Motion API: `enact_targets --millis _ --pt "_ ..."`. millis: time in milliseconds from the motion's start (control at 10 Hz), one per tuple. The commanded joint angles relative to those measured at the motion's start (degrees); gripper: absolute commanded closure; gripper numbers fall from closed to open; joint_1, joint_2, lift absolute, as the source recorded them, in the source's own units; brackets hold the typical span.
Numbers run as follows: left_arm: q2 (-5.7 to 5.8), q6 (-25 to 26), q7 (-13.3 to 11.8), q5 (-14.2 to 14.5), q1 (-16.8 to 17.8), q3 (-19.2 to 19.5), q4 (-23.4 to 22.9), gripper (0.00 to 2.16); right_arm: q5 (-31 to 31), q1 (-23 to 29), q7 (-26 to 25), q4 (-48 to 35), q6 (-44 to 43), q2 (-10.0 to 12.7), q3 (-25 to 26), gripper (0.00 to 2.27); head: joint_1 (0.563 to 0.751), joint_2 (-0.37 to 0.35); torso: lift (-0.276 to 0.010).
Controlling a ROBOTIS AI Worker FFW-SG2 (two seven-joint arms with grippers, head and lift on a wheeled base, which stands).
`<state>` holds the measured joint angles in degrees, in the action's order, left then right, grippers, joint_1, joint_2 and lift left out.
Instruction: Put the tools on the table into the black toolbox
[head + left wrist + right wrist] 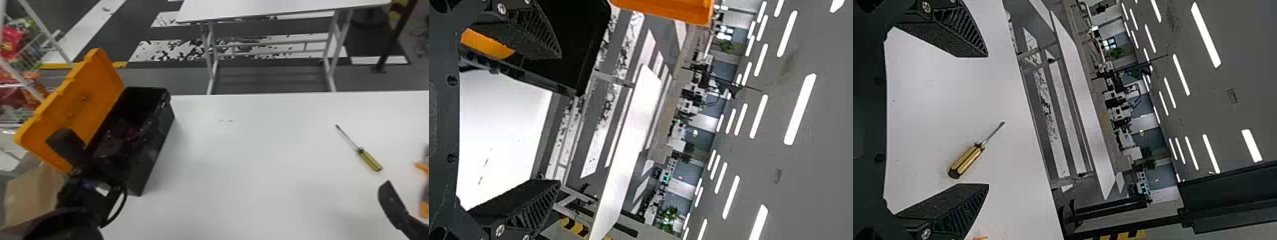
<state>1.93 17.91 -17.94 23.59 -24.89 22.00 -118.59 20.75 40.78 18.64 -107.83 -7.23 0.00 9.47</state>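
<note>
Screwdriver (361, 151) lies on the tabletop (255, 159), near the wide right jaws. Left jaws are wide too, by the black toolbox (152, 146). Picking up seems next: right jaws should pinch the yellow handle (370, 160).

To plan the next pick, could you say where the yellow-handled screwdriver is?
In the head view, the screwdriver lies on the right side of the white table, between the black toolbox and an orange-trimmed tool.

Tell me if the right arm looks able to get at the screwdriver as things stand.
Likely yes: the right gripper has its fingers apart, and the screwdriver lies uncovered on the table, with nothing seen standing between the two.
</note>
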Motion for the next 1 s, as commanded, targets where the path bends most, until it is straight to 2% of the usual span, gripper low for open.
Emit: enact_targets --millis 0,100,200,400,600,900 --pt "-0.18 -9.3 0.3 -3.2 -3.1 -5.7 0.3 0.03 0.1 -0.4 -1.0 -1.8 6.1 0.1 1.7 0.08 0.695 0.123 -0.075" --pt "-0.26 -16.4 1.9 -5.3 -5.0 -8.9 0.8 0.03 0.1 -0.9 -2.6 -3.0 9.3 0.1 2.1 0.08 0.695 0.097 -0.075" --pt "-0.18 -21.3 2.6 -6.3 -6.2 -11.3 1.6 0.03 0.1 -1.4 -4.0 -4.5 12.6 0.1 2.4 0.08 0.695 0.048 -0.075" --pt "0.18 -27.6 5.2 -9.4 -8.5 -15.1 2.9 0.03 0.1 -3.1 -6.7 -7.0 21.1 0.1 3.6 0.09 0.695 -0.011 -0.075" --pt "0.62 -28.9 5.9 -11.4 -9.8 -17.5 4.6 0.03 0.0 -5.4 -8.6 -8.5 29.5 0.1 5.4 0.09 0.695 -0.049 -0.075" --pt "1.49 -29.2 5.5 -11.5 -10.8 -18.8 5.7 0.03 -0.1 -8.4 -10.8 -9.4 37.4 0.1 8.1 0.11 0.695 -0.116 -0.075"
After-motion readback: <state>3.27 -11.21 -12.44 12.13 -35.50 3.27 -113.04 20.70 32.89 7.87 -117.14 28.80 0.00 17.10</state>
